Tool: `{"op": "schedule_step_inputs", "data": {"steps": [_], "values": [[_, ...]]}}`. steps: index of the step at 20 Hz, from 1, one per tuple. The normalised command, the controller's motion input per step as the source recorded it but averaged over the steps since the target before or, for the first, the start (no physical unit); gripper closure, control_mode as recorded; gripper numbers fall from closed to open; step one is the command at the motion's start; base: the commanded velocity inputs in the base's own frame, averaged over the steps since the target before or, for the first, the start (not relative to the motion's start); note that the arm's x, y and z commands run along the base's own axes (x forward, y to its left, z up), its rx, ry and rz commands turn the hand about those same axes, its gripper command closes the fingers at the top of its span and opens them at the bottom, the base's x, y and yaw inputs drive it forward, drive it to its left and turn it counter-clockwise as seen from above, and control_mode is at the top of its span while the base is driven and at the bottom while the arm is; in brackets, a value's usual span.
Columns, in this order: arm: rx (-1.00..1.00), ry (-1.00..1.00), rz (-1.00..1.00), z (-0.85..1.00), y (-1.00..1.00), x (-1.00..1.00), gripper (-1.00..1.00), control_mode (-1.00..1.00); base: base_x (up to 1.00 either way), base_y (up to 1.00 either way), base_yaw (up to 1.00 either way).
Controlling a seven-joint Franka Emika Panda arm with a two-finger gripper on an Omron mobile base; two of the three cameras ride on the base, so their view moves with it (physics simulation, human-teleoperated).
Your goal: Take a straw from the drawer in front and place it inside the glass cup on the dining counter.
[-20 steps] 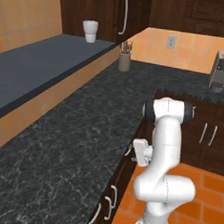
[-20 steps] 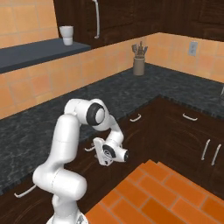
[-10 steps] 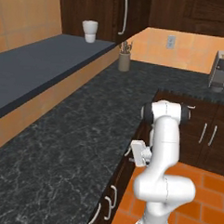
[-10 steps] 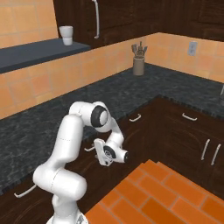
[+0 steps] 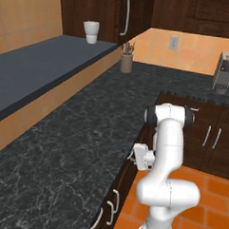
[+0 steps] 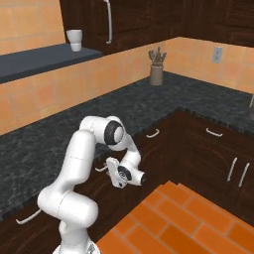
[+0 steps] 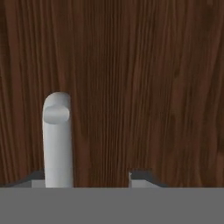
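gripper [image 7: 87,177]: jaws standing apart, straddling the handle
handle [image 7: 57,135]: sitting against the left fingertip
drawer [image 7: 144,78]: staying closed

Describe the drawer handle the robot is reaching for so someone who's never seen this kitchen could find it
Start at the long black speckled counter along the orange tiled wall, then drop to the dark wood drawer fronts under its edge. The handle is the curved silver bar right at the white arm's gripper; the other silver handles have nothing near them.

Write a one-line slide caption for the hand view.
Tool close against the dark wood drawer front, its tips straddling the end of the silver bar handle.
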Motion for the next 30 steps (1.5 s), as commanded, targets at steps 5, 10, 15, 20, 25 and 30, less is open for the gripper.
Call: {"op": "schedule_step_inputs", "data": {"steps": [5, 10, 15, 20, 25, 30], "values": [[0.0, 0.04, 0.0, -0.06, 0.03, 0.01, 1.0, -1.0, 0.0, 0.0, 0.0], [0.0, 0.1, 0.0, -0.02, 0.0, 0.01, 1.0, -1.0, 0.0, 0.0, 0.0], [0.01, 0.0, -0.01, 0.0, -0.14, -0.33, 1.0, -1.0, 0.0, 0.0, 0.0], [0.05, 0.0, 0.0, 0.0, -0.4, -0.75, 1.0, -1.0, 0.0, 0.0, 0.0], [0.09, 0.0, 0.0, 0.0, -0.5, -0.87, 1.0, -1.0, 0.0, 0.0, 0.0], [0.1, 0.0, 0.0, 0.0, -0.52, -0.86, 1.0, -1.0, 0.0, 0.0, 0.0]]}}
